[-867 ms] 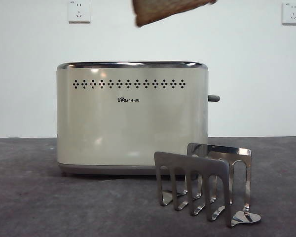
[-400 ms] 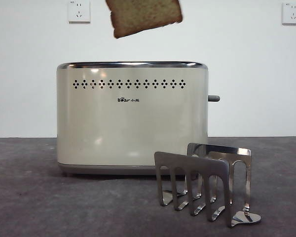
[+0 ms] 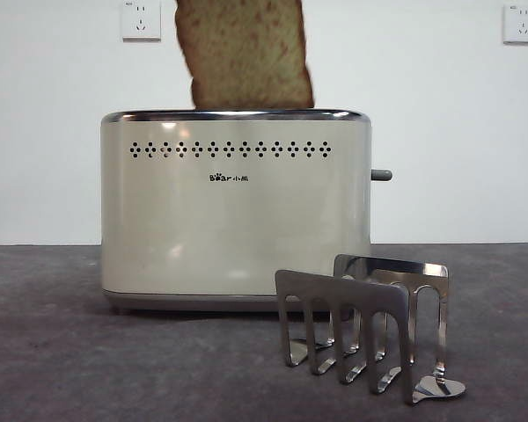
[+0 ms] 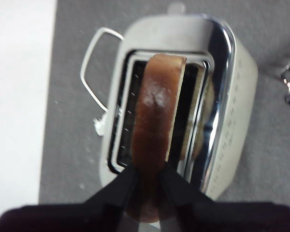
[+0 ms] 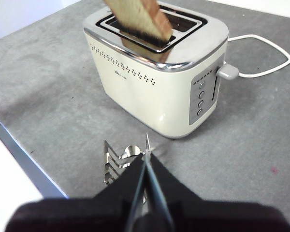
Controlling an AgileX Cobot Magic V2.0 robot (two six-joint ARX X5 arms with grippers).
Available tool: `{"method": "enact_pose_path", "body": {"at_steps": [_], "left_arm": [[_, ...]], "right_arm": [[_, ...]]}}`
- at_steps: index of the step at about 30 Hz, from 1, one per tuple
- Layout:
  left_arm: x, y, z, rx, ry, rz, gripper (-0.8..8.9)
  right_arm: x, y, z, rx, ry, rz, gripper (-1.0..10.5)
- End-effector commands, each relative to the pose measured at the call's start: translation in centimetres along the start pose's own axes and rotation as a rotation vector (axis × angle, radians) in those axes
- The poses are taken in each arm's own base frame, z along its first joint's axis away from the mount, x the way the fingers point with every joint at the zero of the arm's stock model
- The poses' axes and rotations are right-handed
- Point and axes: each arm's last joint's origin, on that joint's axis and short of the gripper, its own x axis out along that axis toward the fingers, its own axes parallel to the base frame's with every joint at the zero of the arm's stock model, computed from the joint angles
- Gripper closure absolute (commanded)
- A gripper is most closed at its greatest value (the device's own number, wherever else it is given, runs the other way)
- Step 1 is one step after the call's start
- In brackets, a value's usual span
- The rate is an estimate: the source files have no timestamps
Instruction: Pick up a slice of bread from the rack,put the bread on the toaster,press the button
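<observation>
My left gripper (image 4: 149, 169) is shut on the slice of bread (image 4: 157, 106) and holds it upright over the toaster's (image 4: 232, 111) open slot. In the front view the slice of bread (image 3: 245, 53) hangs from the top edge, its lower edge level with the cream toaster's (image 3: 236, 211) chrome rim. The gripper itself is out of the front view. The grey button (image 3: 382, 175) sticks out of the toaster's right side and sits high. The steel rack (image 3: 361, 321) stands empty in front of the toaster. My right gripper (image 5: 146, 157) is shut and empty, above the rack (image 5: 117, 162).
A white power cord (image 5: 266, 53) loops on the grey table behind the toaster. Two wall sockets (image 3: 141, 19) (image 3: 521, 23) sit on the white wall. The table's edge (image 5: 19, 159) shows in the right wrist view.
The slice of bread has come down and to the left and turned from tilted to upright. Its lower edge has reached the toaster's top. Toaster and rack have not moved.
</observation>
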Motion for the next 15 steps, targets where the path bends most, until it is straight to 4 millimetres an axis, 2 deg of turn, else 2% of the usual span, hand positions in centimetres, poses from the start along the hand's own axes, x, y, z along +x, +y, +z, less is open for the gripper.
{"method": "enact_pose_path", "body": {"at_steps": [1,15], "left_arm": [[0.8,0.0,0.1,0.001,0.023,-0.013,8.22],[1.9,0.4,-0.2,0.037,0.055,-0.019,8.22]], "right_arm": [[-0.1,0.0,0.3,-0.02,-0.019,0.001,9.5],[-0.1,0.0,0.3,-0.026,-0.027,-0.002,9.5]]}}
